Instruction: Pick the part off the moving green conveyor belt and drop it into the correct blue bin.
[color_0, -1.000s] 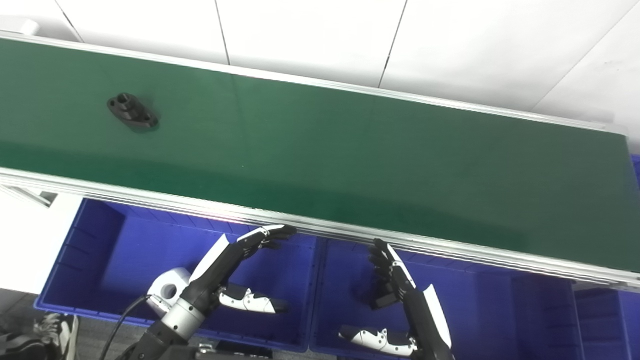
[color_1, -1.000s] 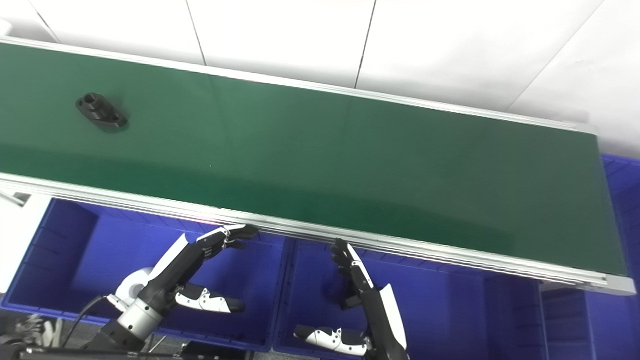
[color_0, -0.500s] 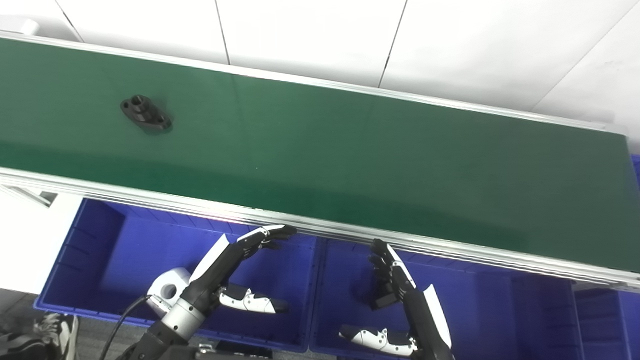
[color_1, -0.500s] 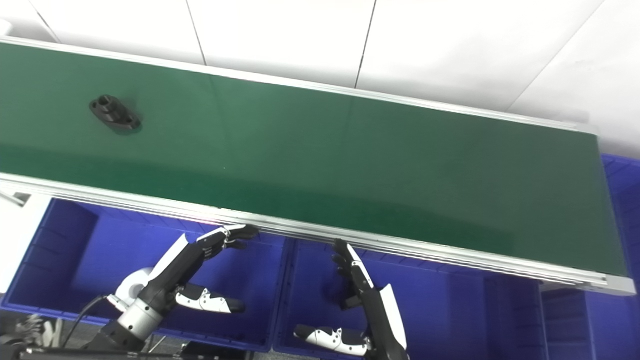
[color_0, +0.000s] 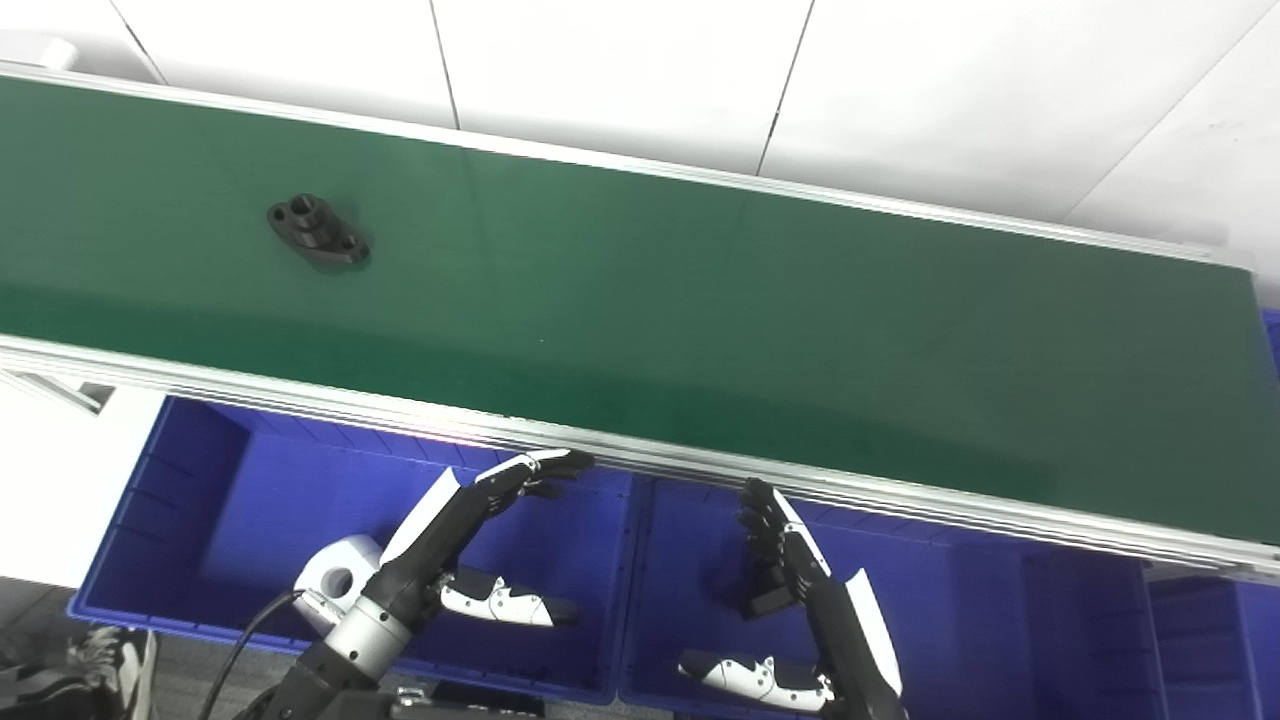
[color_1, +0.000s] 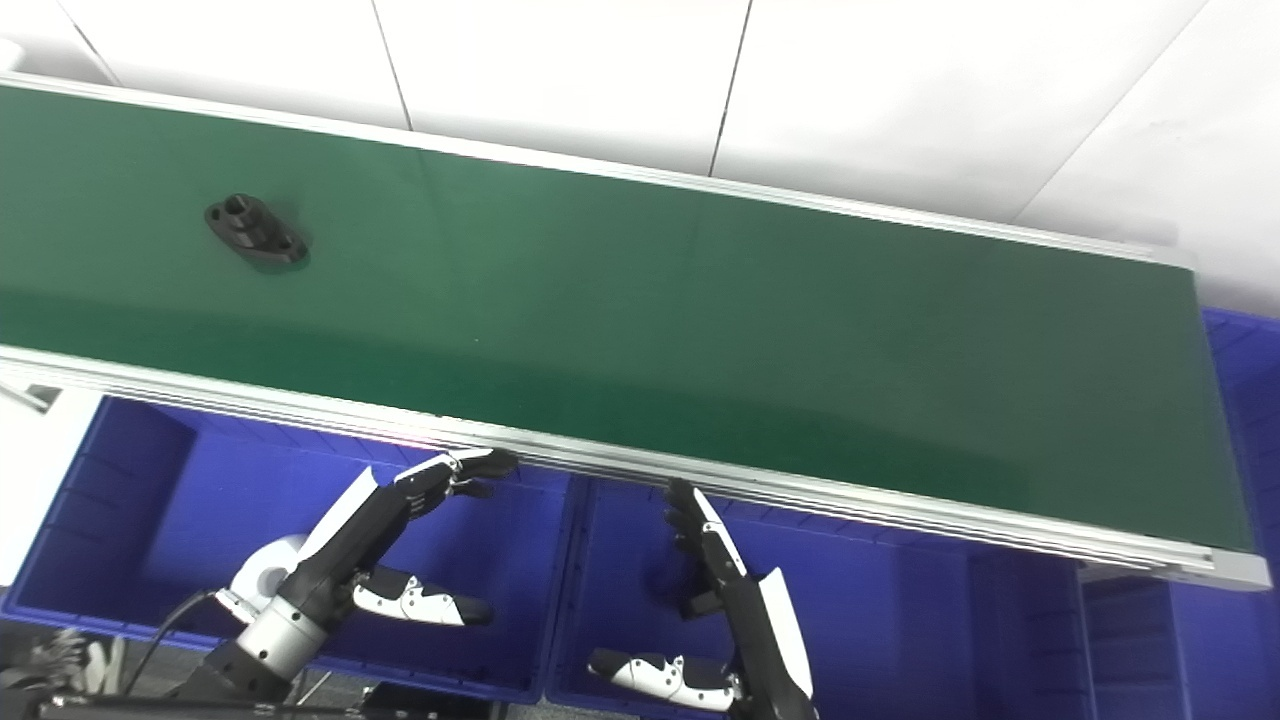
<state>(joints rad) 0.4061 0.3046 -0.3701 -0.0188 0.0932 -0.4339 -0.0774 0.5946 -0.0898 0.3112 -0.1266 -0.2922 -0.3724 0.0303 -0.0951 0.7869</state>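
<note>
A black flanged part (color_0: 318, 231) lay on the far left stretch of the green conveyor belt (color_0: 700, 310), well apart from both our hands. We held our left hand (color_0: 470, 520) and right hand (color_0: 800, 580) spread and empty below the belt's near rail, over the two blue bins (color_0: 180, 520). We judged the risks to be mistiming the reach for a moving, low part, clipping the rail, or picking the wrong bin.

No readable text, labels, brands, numbers, or signs anywhere
</note>
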